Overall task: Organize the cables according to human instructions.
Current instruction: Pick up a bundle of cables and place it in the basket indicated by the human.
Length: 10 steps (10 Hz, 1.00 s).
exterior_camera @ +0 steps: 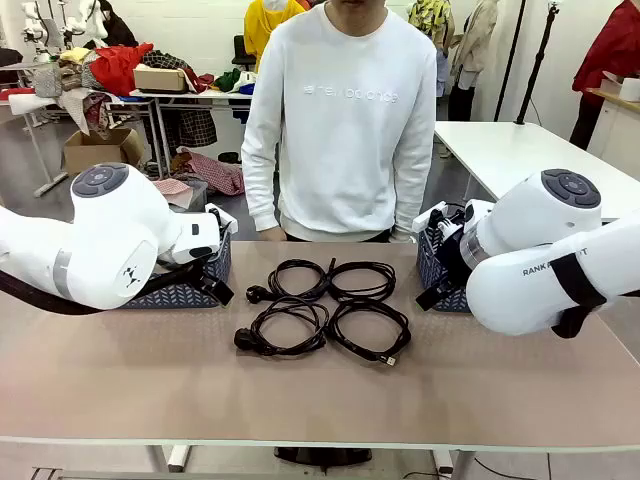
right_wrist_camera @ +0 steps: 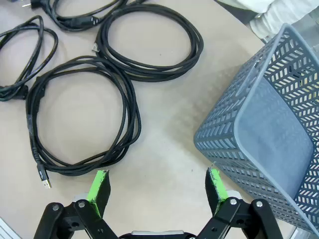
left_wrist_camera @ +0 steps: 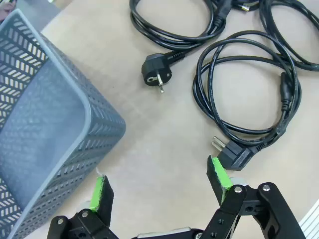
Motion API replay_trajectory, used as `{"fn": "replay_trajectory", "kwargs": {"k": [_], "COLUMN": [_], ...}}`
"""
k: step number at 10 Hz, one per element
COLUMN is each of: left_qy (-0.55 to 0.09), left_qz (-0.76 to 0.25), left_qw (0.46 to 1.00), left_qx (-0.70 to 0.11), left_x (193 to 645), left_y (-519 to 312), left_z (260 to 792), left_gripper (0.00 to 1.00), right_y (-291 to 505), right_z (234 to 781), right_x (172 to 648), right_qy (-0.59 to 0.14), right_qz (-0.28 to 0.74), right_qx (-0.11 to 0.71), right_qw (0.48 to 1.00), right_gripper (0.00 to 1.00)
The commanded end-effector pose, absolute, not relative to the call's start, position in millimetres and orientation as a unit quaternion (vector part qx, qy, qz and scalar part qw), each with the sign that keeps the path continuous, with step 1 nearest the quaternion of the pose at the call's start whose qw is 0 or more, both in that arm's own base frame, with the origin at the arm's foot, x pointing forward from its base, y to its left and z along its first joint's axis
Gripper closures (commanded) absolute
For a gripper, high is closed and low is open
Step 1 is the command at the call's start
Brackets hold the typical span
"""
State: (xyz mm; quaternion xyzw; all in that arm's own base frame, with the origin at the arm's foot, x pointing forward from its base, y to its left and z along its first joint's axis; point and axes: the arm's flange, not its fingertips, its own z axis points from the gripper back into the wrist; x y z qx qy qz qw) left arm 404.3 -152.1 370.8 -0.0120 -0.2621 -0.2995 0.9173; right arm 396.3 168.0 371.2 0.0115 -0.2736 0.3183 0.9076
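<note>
Four coiled black cables lie in a two-by-two group mid-table: far left (exterior_camera: 296,279), far right (exterior_camera: 361,280), near left (exterior_camera: 284,328), near right (exterior_camera: 368,330). My left gripper (exterior_camera: 216,284) hangs open beside the left basket. In the left wrist view the left gripper (left_wrist_camera: 159,183) is empty, with a cable (left_wrist_camera: 239,89) and its plug (left_wrist_camera: 234,157) just past the right pad. My right gripper (exterior_camera: 436,290) is open by the right basket. The right wrist view has the right gripper (right_wrist_camera: 157,188) empty above bare table, a coiled cable (right_wrist_camera: 79,115) ahead on its left.
A blue-grey herringbone basket (exterior_camera: 188,292) stands at the table's left and another basket (exterior_camera: 438,272) at its right; both look empty in the wrist views (left_wrist_camera: 45,124) (right_wrist_camera: 271,124). A person in a white sweatshirt (exterior_camera: 340,120) stands at the far edge.
</note>
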Motion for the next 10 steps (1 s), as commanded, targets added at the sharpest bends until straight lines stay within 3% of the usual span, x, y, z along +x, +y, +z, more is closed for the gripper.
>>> {"fn": "replay_trajectory", "kwargs": {"k": [1,10], "left_qy": [-0.262,-0.255], "left_qz": [-0.299,-0.317], "left_qw": [0.917,0.913], "left_qx": [-0.012,-0.024], "left_x": [404.3,403.3], "left_y": [-152.1,-154.4], "left_z": [370.9,373.4], "left_gripper": [0.00,0.00], "right_y": [168.0,162.7], "right_z": [371.2,372.8], "right_x": [396.3,394.4], "right_qy": [-0.274,-0.275], "right_qz": [0.318,0.328], "right_qx": [0.012,0.038], "right_qw": [0.908,0.903], "right_gripper": [0.00,0.00]}}
